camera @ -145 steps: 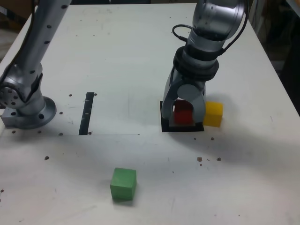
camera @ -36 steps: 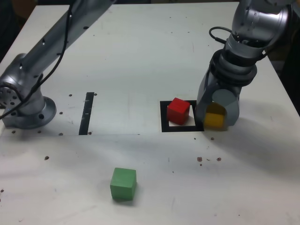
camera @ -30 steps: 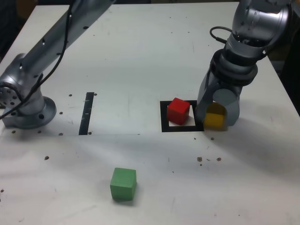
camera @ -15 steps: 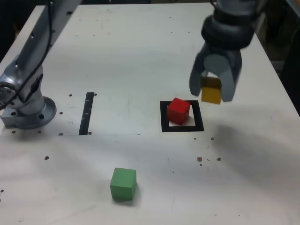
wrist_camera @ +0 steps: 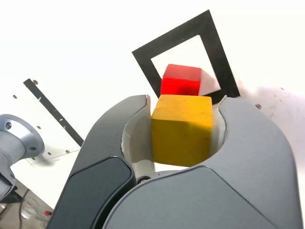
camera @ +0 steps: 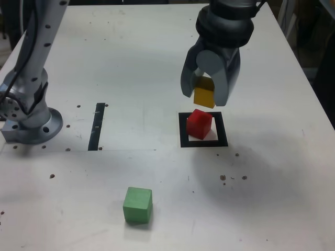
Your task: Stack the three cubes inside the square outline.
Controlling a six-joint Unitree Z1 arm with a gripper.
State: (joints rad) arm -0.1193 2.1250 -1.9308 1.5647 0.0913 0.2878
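Now gripper (camera: pixel 210 93), pinching yellow cube (camera: pixel 204 97), has shifted over red cube (camera: pixel 199 123) in sq. outline (camera: pixel 183 130).

yellow cube (camera: pixel 204 96): sides hidden by gripper (camera: pixel 209 97) jaws | red cube (wrist_camera: pixel 181 80): lower part hidden behind yellow cube | arm: upper links cut off at exterior view's top edge

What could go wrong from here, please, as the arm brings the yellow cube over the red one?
1. The red cube sits turned inside the square outline, so the yellow cube may land with its corners askew and slide off.
2. The gripper hangs just above the red cube; its wide jaws might knock it on the way down.
3. The green cube must go on top later, so any offset now may topple the stack.
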